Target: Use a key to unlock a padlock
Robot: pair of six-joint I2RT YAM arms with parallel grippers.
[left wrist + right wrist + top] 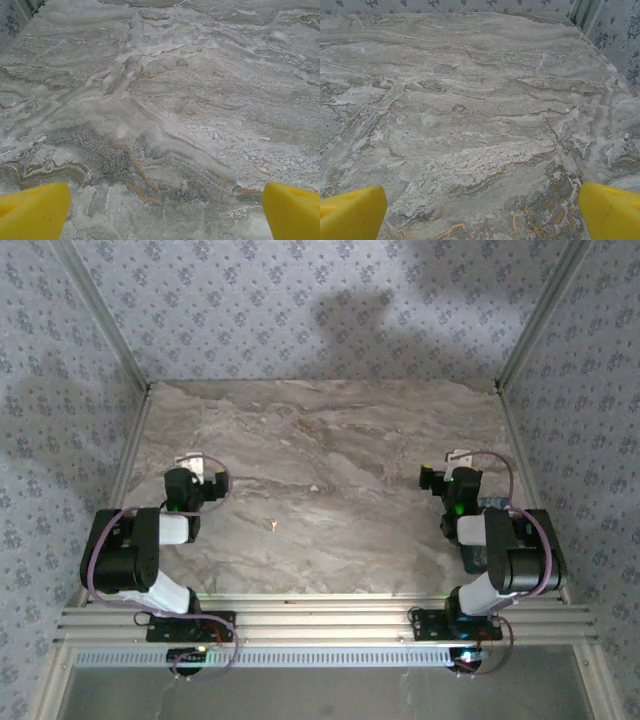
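Marble-patterned table (330, 430) gives open room across its middle, fenced by aluminium posts (100, 310) and floral-papered walls (300, 300). Left tool (162, 212) and right tool (480, 212) sit low over it about halfway back, toward the left and right sides, yellow fingers (32, 210) spread wide, gripping nothing. Top view adds a tiny orange speck (274, 525) mid-table; padlock's place cannot be told.

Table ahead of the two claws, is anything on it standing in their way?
Nothing visible does. The left claw and right claw are open over the marble table; a tiny orange speck lies between the arms.
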